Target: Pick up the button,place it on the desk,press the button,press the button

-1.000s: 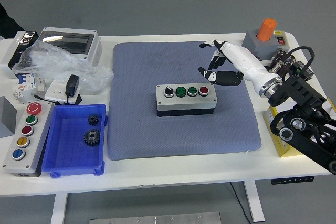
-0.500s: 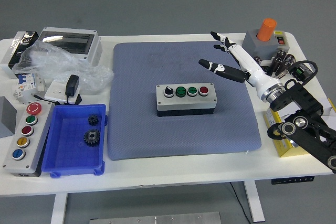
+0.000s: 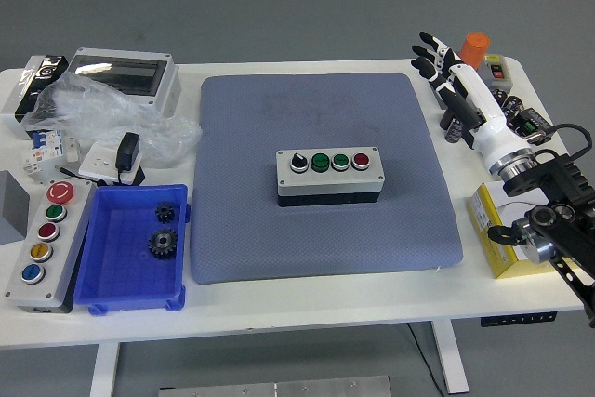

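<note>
Near the table's (image 3: 307, 309) front left corner sits a blue bin (image 3: 133, 248) holding two gears (image 3: 163, 244), with a grey five-button panel (image 3: 45, 244) beside it at the left edge; at the middle of the grey mat (image 3: 325, 178) lies the button box (image 3: 329, 175), its black knob, two green buttons and one red button facing up, touched by nothing. Toward the far right corner the right hand (image 3: 448, 76) hangs over the mat's right edge, fingers spread and empty, just before the orange-capped switch box (image 3: 476, 51); a clear-lidded enclosure (image 3: 125, 78) stands at the far left
</note>
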### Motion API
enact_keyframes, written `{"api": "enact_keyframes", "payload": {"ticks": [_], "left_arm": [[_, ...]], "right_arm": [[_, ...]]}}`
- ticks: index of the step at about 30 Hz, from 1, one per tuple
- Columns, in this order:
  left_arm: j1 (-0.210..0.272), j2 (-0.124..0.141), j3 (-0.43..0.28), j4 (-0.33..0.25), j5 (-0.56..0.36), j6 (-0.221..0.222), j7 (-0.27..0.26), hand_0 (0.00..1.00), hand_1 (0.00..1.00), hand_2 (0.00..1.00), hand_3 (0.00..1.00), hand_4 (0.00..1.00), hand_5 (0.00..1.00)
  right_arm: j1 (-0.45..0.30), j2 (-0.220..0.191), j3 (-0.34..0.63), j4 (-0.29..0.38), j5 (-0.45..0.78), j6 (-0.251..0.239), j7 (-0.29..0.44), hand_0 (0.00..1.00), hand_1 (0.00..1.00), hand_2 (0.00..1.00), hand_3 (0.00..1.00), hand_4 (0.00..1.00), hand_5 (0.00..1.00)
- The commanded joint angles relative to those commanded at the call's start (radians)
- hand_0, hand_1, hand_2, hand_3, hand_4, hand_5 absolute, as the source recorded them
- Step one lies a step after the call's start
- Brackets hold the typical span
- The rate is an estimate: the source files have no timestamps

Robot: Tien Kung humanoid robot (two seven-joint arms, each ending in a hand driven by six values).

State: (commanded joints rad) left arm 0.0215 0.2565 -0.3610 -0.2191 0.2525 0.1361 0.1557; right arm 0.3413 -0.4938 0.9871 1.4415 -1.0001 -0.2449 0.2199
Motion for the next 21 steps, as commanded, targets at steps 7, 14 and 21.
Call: {"api": "enact_keyframes", "payload": {"ticks": [7, 14, 21], "left_arm": [[0.011, 0.021, -0.018, -0.003, 0.009, -0.003, 0.006, 0.662, 0.689, 0.612, 0.641, 0.638, 0.356], [0.028, 0.045, -0.047, -0.009, 0.024, -0.004, 0.009, 0.662, 0.689, 0.612, 0.641, 0.642, 0.356], [0.036, 0.064, -0.086, -0.017, 0.057, -0.005, 0.010, 0.662, 0.689, 0.612, 0.642, 0.645, 0.353]], "right_arm": [[-0.048, 0.019, 0.033, -0.021, 0.058, 0.009, 0.029, 0.909, 0.850, 0.874, 0.900, 0.998, 0.943], [-0.054, 0.040, 0.018, -0.032, 0.079, 0.015, 0.037, 0.900, 0.841, 0.863, 0.882, 0.998, 0.951], [-0.052, 0.047, 0.028, -0.032, 0.076, 0.018, 0.038, 0.893, 0.836, 0.850, 0.870, 0.998, 0.953]]}}
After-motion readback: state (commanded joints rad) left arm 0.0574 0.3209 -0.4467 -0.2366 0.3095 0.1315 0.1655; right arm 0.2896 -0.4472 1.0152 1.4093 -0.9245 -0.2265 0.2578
